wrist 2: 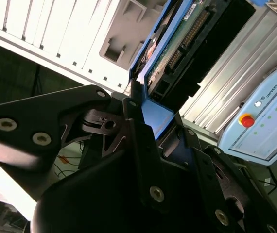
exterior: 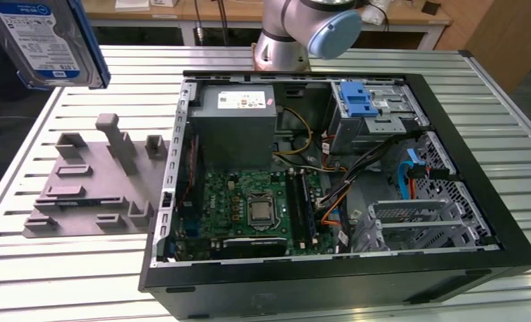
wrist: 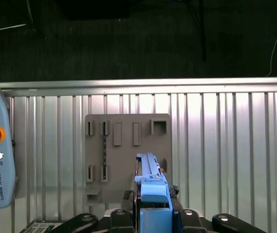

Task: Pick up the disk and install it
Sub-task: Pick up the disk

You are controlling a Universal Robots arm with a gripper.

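**Disk held high at the exterior view's far left, above the slatted surface**

The disk (exterior: 43, 37), cut off by the top and left edges, hangs over the grey fixture (exterior: 90, 181) on the surface (exterior: 68, 268). In the second wrist view the pincer (wrist 2: 157, 119) pinches its blue carrier, with the black fingers (wrist 2: 141, 145) pressed on either side. Right of the fixture lies the open computer case (exterior: 337, 268). Inside it sits the grey power-supply box (exterior: 238, 124), and further right the blue latch (exterior: 359, 100). The arm (exterior: 292, 33) rises beyond the case and is cut off at the top edge.
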